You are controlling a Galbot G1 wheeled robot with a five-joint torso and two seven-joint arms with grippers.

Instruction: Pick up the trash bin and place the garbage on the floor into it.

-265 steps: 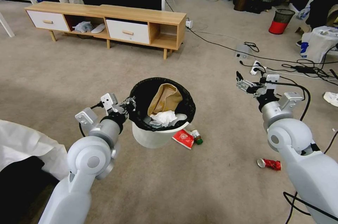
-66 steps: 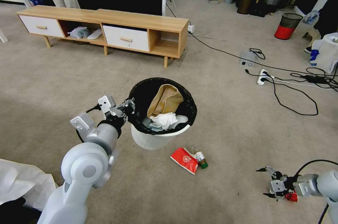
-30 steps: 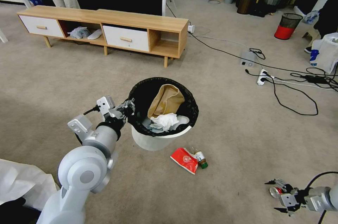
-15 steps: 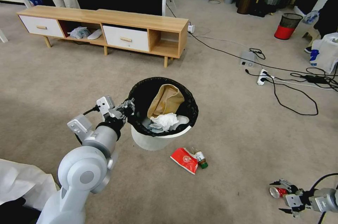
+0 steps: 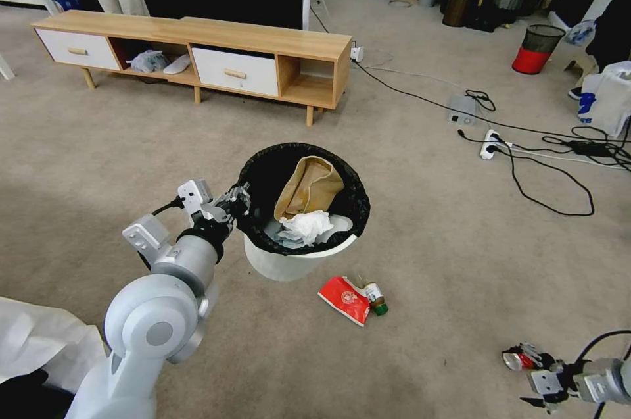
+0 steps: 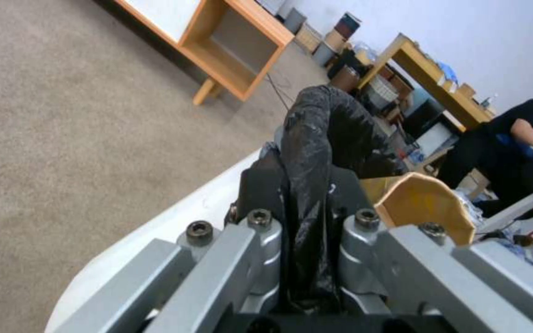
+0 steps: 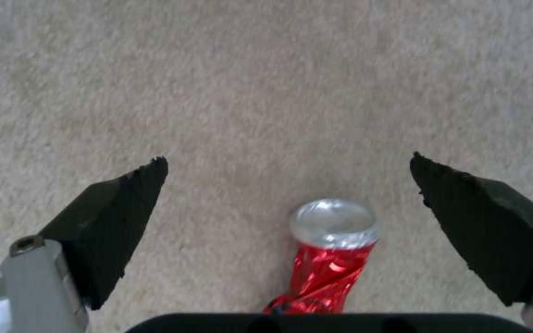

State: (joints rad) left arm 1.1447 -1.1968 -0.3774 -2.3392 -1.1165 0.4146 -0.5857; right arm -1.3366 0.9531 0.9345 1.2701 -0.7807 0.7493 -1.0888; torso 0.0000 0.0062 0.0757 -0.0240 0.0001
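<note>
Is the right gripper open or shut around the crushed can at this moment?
Open. The right gripper has its fingers spread wide, and the crushed red can lies on the carpet between them, untouched.

The trash bin [image 5: 289, 261], small, round and white with a black bag folded over its rim, hangs tilted above the carpet. Inside lie a brown paper bag [image 5: 307, 186] and a white tissue [image 5: 304, 224]. On the carpet just beside it lie a red packet [image 5: 344, 299] and, touching that, a small brown bottle [image 5: 375, 296]. A crushed red can [image 7: 328, 259] lies well apart.
</note>
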